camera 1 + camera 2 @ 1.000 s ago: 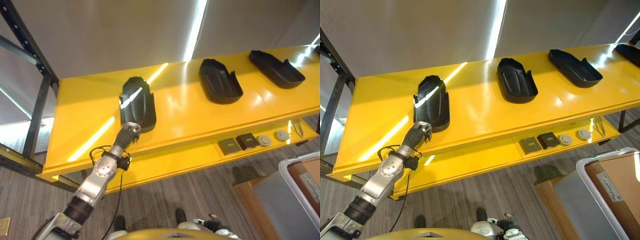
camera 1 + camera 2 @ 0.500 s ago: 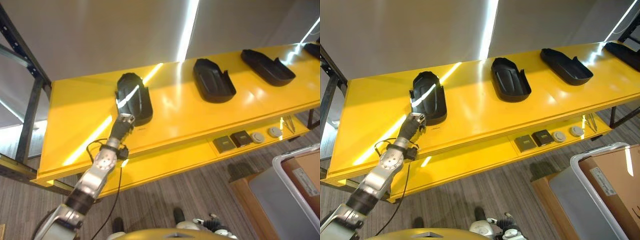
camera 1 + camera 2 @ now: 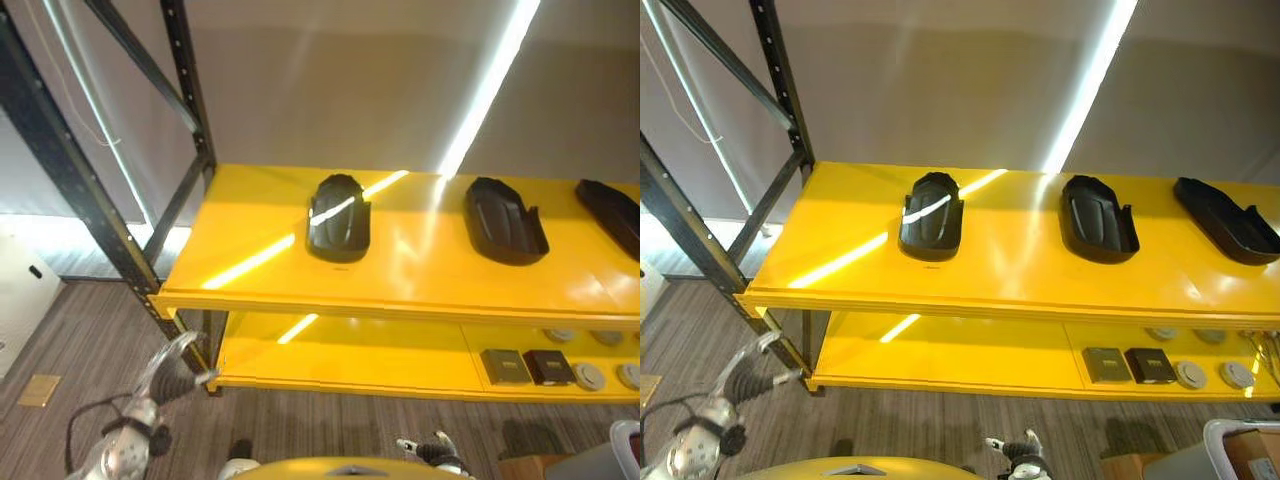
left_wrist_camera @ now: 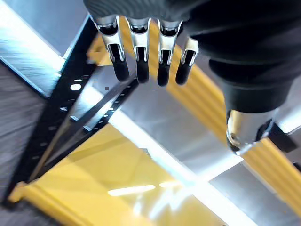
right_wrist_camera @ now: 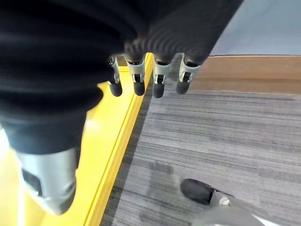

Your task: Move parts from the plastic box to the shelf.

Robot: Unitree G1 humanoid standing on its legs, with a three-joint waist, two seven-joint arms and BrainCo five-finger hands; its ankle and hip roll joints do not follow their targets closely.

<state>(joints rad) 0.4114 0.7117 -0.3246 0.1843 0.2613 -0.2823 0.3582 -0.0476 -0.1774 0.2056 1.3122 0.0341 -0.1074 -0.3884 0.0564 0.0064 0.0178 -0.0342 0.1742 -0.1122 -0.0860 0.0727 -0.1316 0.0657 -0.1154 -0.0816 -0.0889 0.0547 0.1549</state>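
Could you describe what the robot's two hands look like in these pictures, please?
Both match: the left hand and the right hand each have a dark ribbed cover over the back and wrist, with a row of silver fingers ending in dark tips and a thicker silver thumb set apart. From the head, the left arm is silver-grey.

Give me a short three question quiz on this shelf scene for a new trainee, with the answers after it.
1. True or false: the left hand is holding a black part.
2. Which shelf board carries the small flat items: upper or lower?
3. The leftmost black part lies nearest which piece of the rack?

Key
1. False. Its fingers are straight and hold nothing; the right hand is empty too.
2. The lower board, under the yellow shelf.
3. The dark upright post at the shelf's left end.
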